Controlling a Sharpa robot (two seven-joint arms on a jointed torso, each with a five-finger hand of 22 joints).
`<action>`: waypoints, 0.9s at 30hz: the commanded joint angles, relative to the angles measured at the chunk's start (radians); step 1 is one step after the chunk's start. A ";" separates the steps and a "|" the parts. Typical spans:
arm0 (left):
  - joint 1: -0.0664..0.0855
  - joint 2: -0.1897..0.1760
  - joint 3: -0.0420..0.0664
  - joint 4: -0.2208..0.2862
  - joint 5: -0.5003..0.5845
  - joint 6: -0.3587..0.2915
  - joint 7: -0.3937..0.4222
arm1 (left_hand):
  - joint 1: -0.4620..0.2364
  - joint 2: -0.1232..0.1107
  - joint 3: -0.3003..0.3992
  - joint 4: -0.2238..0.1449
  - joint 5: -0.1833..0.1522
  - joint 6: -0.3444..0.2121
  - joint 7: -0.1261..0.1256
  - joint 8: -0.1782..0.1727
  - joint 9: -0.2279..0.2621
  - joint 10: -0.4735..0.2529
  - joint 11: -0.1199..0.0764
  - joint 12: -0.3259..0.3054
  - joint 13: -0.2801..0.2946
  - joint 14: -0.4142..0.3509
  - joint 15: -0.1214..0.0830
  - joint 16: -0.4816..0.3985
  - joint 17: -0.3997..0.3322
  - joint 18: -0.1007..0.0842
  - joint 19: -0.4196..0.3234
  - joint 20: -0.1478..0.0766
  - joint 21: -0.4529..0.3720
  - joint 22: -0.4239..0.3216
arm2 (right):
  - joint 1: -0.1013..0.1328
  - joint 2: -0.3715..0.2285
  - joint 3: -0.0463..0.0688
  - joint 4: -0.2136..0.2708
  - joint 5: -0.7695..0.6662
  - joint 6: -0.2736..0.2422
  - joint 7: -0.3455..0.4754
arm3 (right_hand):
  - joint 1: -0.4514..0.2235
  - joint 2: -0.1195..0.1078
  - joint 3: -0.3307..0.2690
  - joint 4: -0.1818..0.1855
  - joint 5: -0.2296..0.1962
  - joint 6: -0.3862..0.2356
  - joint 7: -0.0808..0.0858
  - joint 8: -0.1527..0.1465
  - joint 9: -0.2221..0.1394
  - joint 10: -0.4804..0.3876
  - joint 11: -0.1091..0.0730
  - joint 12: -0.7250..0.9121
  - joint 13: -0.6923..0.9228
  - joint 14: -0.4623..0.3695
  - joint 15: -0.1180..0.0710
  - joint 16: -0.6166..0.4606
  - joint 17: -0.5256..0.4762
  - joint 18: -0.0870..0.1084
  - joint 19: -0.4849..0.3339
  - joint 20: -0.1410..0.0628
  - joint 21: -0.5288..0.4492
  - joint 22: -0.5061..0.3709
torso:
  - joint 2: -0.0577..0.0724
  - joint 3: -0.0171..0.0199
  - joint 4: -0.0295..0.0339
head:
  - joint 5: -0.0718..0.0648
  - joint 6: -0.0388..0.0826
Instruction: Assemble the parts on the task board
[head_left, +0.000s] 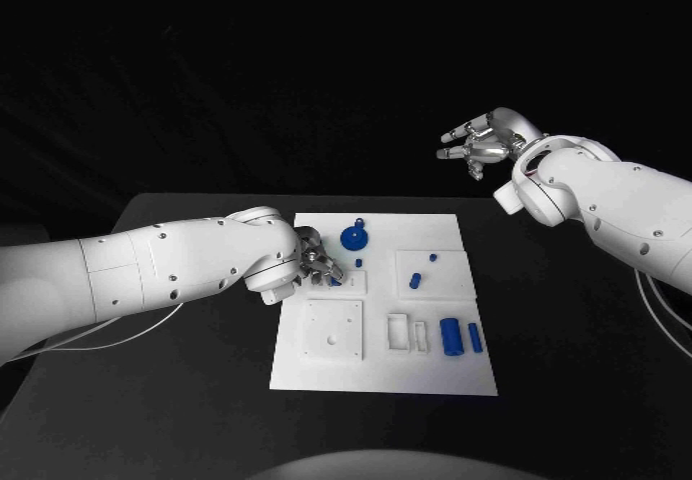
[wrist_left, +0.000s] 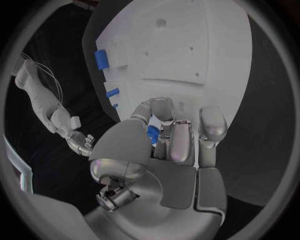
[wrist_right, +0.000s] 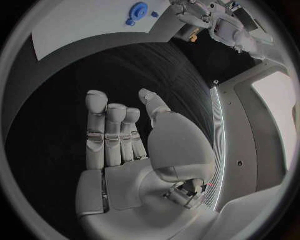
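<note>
The left hand (head_left: 320, 266) sits at nine o'clock on the task board (head_left: 387, 380), fingers pinching a small blue part (wrist_left: 152, 134) above the plate. The right hand (head_left: 482, 139) hangs raised off the table toward one o'clock, released, fingers apart. Blue cylinders (head_left: 451, 337) lie near five o'clock.

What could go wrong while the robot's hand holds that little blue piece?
The left hand pinches a small blue part over the white task board; its fingers hide most of it, so it might slip or go in crooked. The big white left arm also hangs near the round blue disc part and could bump it.
</note>
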 joint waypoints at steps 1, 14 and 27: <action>-0.005 0.005 -0.003 -0.003 -0.004 0.040 -0.017 | 0.004 0.009 0.005 0.000 0.000 0.224 -0.145 0.004 0.644 0.041 -0.006 0.007 -0.001 0.003 0.006 0.004 -0.001 -0.016 0.000 -0.005 -0.001 0.106 | 0.000 0.002 0.000 -0.001 -0.008 0.015 0.004 | -0.011 -0.001 0.004 0.001 0.003 0.005 0.002 -0.003 -0.001 -0.006 0.001 0.003 -0.002 -0.007 0.001 0.003 -0.001 0.019 0.042 0.004 -0.004 0.053 | 0.000 0.0005 -0.0002 | 0.001 -0.002; -0.005 0.028 -0.003 -0.023 -0.004 0.062 -0.022 | 0.006 0.014 -0.007 0.009 -0.054 0.227 -0.145 0.008 0.644 0.041 -0.004 0.009 -0.005 0.003 0.008 0.004 -0.002 -0.018 0.001 -0.004 -0.001 0.107 | 0.000 0.005 0.000 -0.001 -0.008 0.016 0.005 | -0.011 -0.001 0.004 0.001 0.003 0.005 0.002 -0.003 -0.001 -0.006 0.001 0.003 -0.002 -0.007 0.001 0.003 -0.001 0.019 0.042 0.004 -0.004 0.053 | 0.000 0.0006 -0.0010 | 0.001 -0.004; -0.005 0.046 -0.003 -0.029 -0.079 0.085 -0.025 | 0.008 0.012 -0.017 0.011 -0.066 0.226 -0.144 0.009 0.644 0.041 -0.003 0.009 -0.008 0.003 0.009 0.002 -0.004 -0.018 -0.001 -0.006 -0.004 0.106 | 0.000 0.007 0.000 0.001 -0.008 0.020 0.005 | -0.011 -0.001 0.006 -0.002 0.003 0.005 0.002 -0.003 -0.001 -0.007 0.001 0.001 -0.003 -0.008 0.001 0.002 -0.002 0.019 0.042 0.004 -0.008 0.052 | 0.000 0.0006 -0.0007 | -0.001 -0.004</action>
